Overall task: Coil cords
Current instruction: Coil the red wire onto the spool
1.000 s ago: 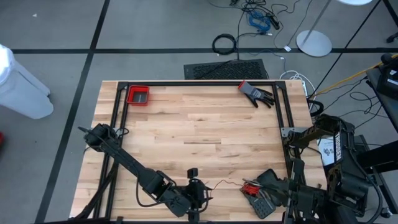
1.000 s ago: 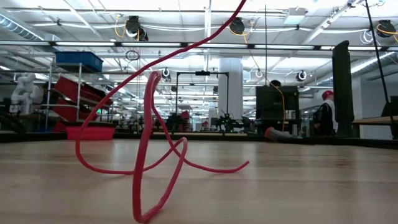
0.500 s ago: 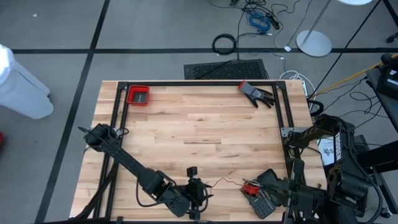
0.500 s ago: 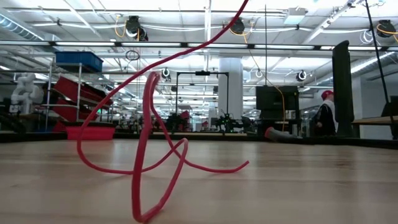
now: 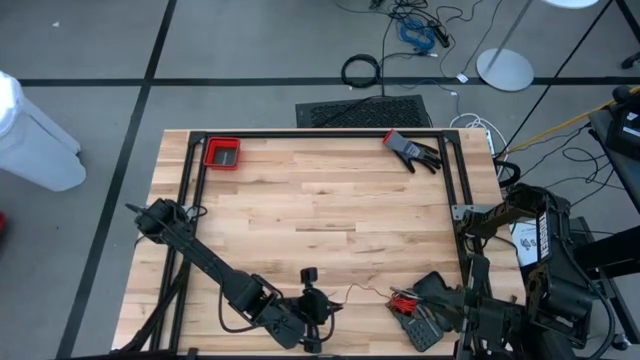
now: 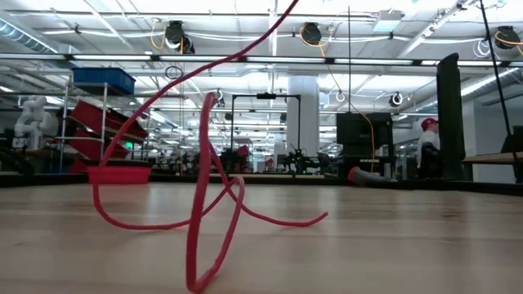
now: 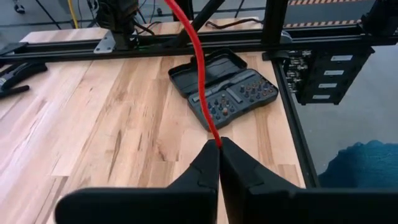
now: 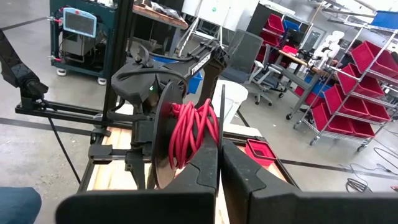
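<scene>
From above, both arms work at the near edge of the wooden tabletop (image 5: 320, 200). The left gripper (image 5: 312, 322) and right gripper (image 5: 415, 300) sit apart, with the thin red cord (image 5: 370, 292) hanging slack between them.

At table level, the cord's slack stands in springy, stiff loops.

The left wrist view shows the gripper's fingers clenched on the cord above an open bit case (image 7: 224, 87).

The right wrist view shows that gripper's fingers pinching a flat black disc (image 8: 163, 140) wound with glossy red turns.
</scene>
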Controlling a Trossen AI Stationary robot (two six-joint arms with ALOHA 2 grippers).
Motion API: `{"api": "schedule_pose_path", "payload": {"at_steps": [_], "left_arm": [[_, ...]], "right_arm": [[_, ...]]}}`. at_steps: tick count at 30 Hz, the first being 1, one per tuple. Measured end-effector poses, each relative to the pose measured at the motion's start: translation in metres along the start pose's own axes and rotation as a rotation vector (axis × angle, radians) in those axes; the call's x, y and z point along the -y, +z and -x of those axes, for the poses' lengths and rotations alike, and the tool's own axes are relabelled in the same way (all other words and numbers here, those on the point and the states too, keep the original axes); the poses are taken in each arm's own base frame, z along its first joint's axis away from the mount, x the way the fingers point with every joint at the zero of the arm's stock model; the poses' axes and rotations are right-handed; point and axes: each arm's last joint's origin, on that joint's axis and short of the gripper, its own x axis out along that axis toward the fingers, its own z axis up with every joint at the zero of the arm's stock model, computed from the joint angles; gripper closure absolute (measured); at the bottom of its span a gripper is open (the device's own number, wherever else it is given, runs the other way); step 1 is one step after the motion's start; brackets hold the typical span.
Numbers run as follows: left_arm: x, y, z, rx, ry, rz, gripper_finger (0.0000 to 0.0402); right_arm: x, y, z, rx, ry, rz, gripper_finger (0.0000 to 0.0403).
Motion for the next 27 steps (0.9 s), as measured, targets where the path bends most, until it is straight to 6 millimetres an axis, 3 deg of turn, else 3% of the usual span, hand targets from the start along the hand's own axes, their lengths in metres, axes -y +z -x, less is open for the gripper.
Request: {"api": "schedule_pose_path", "payload": {"at_steps": [7, 16, 27], "left_arm": [[-0.002, 0.008, 0.003, 0.06, 0.034, 0.035, 0.0399], [-0.012, 0.015, 0.001, 0.14, 0.252, -0.041, 0.04], [-0.034, 0.027, -0.017, 0.152, 0.125, -0.002, 0.0401]], "right_arm": [[0.002, 0.001, 0.0, 0.031, -0.055, 0.002, 0.0403], [0.006, 0.005, -0.016, 0.057, -0.162, -0.057, 0.0403], [0.007, 0.001, -0.056, 0.045, -0.324, -0.028, 0.0403]]}}
